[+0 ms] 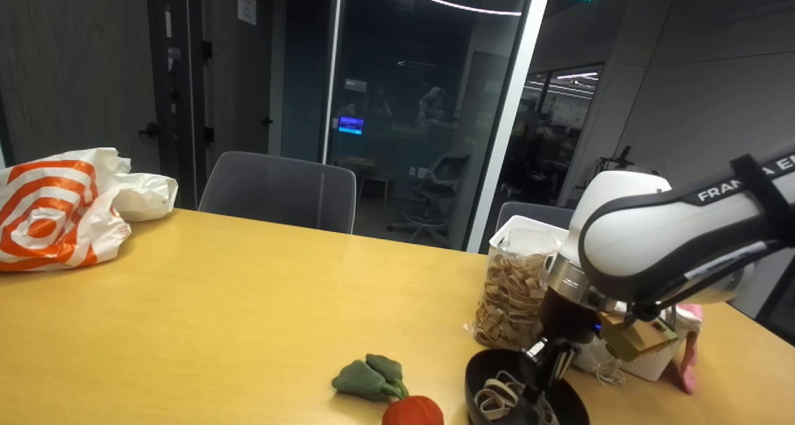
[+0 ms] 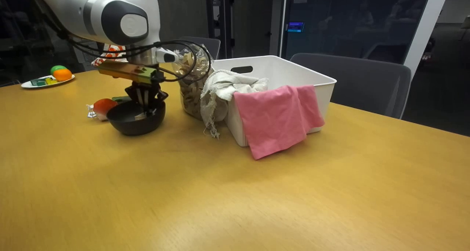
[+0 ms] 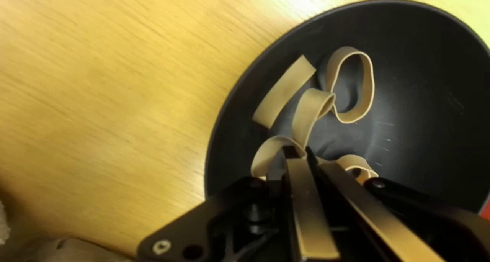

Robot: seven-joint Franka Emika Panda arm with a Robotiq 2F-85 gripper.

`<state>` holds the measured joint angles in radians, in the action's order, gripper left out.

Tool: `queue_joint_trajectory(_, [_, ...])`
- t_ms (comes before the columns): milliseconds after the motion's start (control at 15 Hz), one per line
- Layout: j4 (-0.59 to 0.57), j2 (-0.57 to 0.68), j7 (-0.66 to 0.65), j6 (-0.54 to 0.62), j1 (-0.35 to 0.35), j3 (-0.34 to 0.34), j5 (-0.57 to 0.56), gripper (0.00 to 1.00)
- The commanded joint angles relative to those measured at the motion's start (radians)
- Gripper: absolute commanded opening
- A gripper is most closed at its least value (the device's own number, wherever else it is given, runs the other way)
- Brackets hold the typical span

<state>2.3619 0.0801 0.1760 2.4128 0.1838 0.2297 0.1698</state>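
bowl [image 2: 134,127]: 1 | bands [image 3: 284,92] inside: 3+ | basket [image 2: 284,73]: 1 | plate [image 2: 27,84]: 1

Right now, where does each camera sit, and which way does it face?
In an exterior view: higher than the table, facing a glass wall; the arm shows at right.
In an exterior view: higher than the table, facing past a white bin; the arm shows top left.
Wrist view: on the arm's end, looking down into a bowl; the gripper shows.
Both exterior views share arm, gripper, bowl and pink cloth.
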Motion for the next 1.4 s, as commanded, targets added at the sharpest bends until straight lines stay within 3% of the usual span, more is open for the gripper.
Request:
queue_joint_trajectory(0, [-0.041,-0.082,0.054,-0.127,-0.014,-0.011,0.067,0.01])
queue_joint_trajectory(733, [-0.196,-0.281,0.071,-0.356,-0.007,-0.077,0.047,0.01])
queue_joint_trajectory(1000, [-0.262,-0.268,0.060,-0.290,-0.003,-0.072,0.027,0.01])
queue_joint_trajectory(1333, [-0.318,-0.170,-0.006,-0.135,-0.013,-0.048,-0.108,0.01])
